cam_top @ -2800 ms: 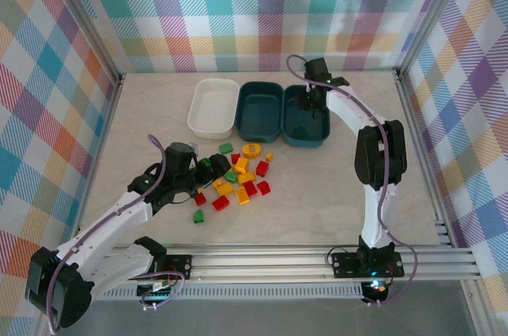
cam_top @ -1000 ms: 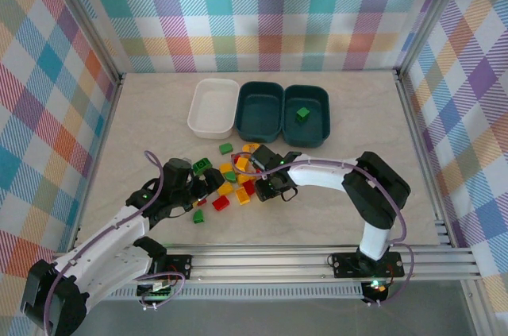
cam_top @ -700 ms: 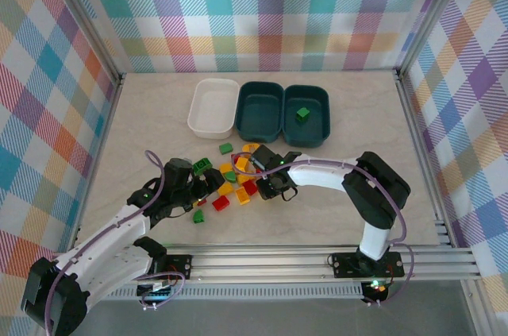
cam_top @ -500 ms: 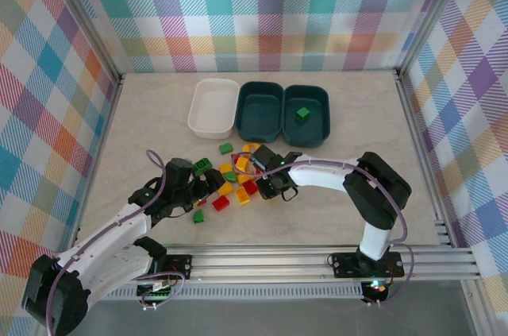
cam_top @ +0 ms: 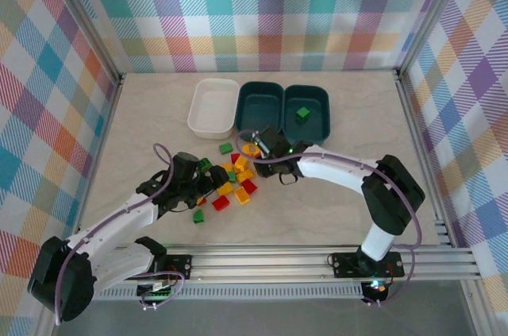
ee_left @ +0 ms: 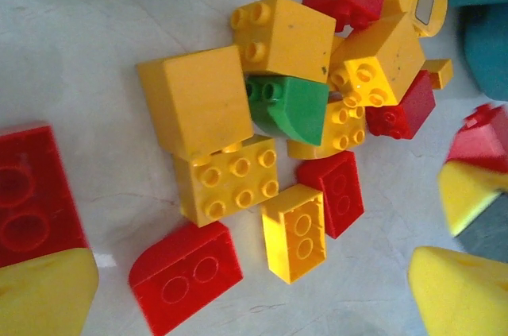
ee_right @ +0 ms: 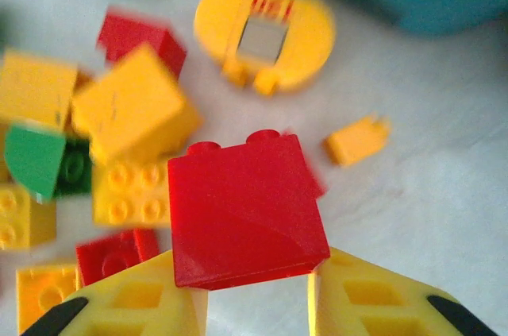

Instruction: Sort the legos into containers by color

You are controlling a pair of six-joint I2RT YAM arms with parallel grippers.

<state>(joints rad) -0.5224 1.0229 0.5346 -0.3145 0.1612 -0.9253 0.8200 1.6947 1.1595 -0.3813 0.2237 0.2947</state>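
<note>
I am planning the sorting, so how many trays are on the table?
3, in a row at the far side: white tray on the left, middle teal tray, right teal tray holding one green brick. None seems hidden.

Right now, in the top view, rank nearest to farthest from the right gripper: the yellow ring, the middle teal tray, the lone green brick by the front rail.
From the right gripper, holding a red brick:
1. yellow ring, just left of it.
2. middle teal tray, behind it.
3. lone green brick, front left.

The legos [ee_left: 286,30] are smooth, glossy plastic — the table [cam_top: 151,121] looks like matt, pale stone; the frame rail [cam_top: 270,256] is brushed metal.
</note>
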